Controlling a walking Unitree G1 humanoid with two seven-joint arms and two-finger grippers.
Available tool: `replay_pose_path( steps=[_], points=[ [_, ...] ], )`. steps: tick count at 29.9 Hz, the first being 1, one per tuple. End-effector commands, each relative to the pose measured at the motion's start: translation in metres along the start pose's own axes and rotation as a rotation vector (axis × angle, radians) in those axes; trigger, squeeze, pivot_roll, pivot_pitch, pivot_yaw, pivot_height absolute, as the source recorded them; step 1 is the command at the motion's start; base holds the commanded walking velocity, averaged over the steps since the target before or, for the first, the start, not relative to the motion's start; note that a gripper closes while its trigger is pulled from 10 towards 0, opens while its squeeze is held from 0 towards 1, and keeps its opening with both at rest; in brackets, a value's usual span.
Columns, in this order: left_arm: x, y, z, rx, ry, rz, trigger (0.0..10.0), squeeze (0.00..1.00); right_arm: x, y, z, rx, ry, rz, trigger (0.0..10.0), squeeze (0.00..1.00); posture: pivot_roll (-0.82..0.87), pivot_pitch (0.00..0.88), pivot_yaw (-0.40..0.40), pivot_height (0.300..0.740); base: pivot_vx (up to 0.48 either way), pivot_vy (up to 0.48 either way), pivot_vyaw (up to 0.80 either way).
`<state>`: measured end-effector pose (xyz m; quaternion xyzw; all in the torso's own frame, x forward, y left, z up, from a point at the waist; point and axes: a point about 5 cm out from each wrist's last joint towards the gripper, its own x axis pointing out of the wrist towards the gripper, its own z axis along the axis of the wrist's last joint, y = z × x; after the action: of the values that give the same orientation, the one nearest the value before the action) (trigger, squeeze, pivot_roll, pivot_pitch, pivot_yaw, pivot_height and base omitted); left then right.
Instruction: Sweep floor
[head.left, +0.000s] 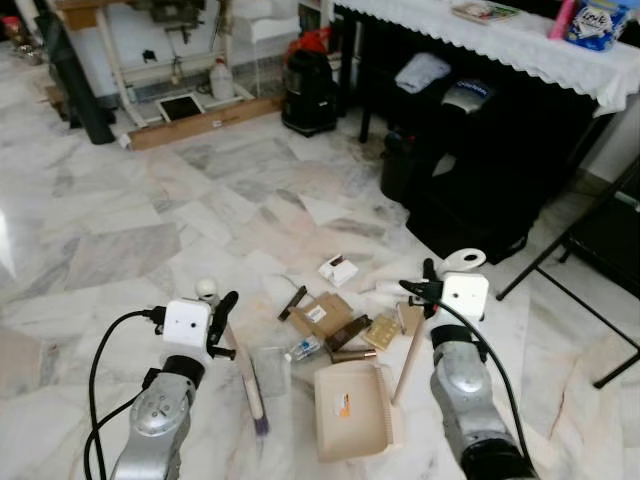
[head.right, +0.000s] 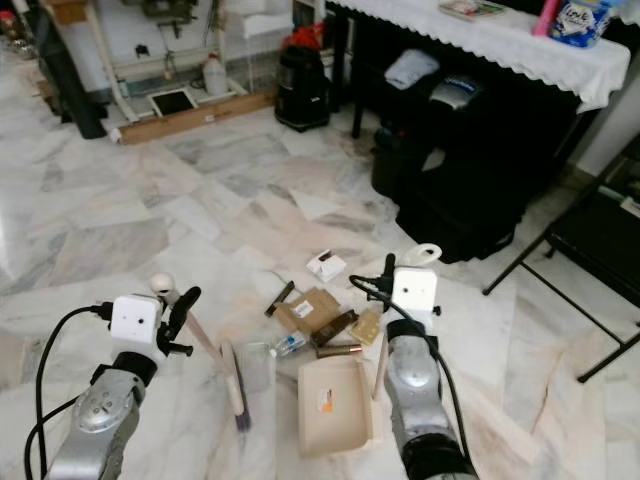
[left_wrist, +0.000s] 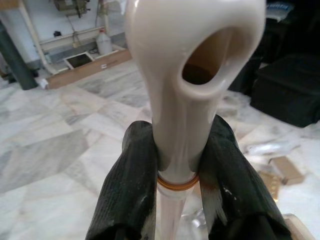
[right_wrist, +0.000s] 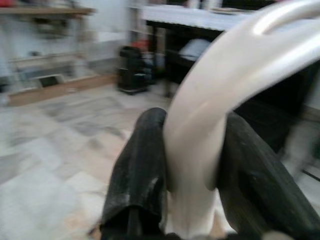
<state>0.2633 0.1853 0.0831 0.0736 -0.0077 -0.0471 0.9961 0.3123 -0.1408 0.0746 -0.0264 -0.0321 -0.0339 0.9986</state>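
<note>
1. Nearest cam: left gripper (head.left: 222, 325), black fingers (left_wrist: 127, 200) clamped tight on the cream plastic handle of a short broom (head.left: 243, 372); brush end (head.left: 259, 414) on the marble floor (head.left: 120, 230), just left of the dustpan
2. Right gripper (head.left: 428, 292) closed round the cream looped handle (head.left: 464, 259) of the beige plastic dustpan (head.left: 352, 408), which lies flat on the floor w/ its wooden pole (head.left: 408, 362) angled up
3. Litter sits just beyond the pan's far side: brown cardboard pieces (head.left: 322, 314), small clear bottle (head.left: 303, 349), white box (head.left: 339, 270)
4. Step, as I judge it: both tools in grip, debris not yet in pan
5. Next: broom needs to reach behind the litter & drag it toward the pan; pan edge must stay flat to the floor, else bits slip under
</note>
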Motion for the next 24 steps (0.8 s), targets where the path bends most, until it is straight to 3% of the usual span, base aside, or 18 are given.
replay_pose_path(
  steps=[1,15,24],
  points=[
    [0.0020,-0.0008,0.0111,-0.014,-0.061,-0.002,10.0,0.00,0.0038,-0.0055,0.0095,0.015,-0.052,-0.021,10.0,0.00,0.16,0.028,-0.012,0.740,0.000,0.000,0.00],
    [0.0025,-0.0031,0.0123,-0.033,-0.071,-0.018,10.0,0.00,0.0032,-0.0062,0.0068,0.026,-0.034,-0.025,10.0,0.00,0.16,0.028,-0.011,0.740,0.000,0.000,0.00],
    [0.0020,-0.0028,0.0109,-0.022,-0.061,-0.016,10.0,0.00,0.0029,-0.0032,0.0062,0.031,-0.030,-0.010,10.0,0.00,0.16,0.031,-0.012,0.740,0.000,0.000,-0.66]
  ],
)
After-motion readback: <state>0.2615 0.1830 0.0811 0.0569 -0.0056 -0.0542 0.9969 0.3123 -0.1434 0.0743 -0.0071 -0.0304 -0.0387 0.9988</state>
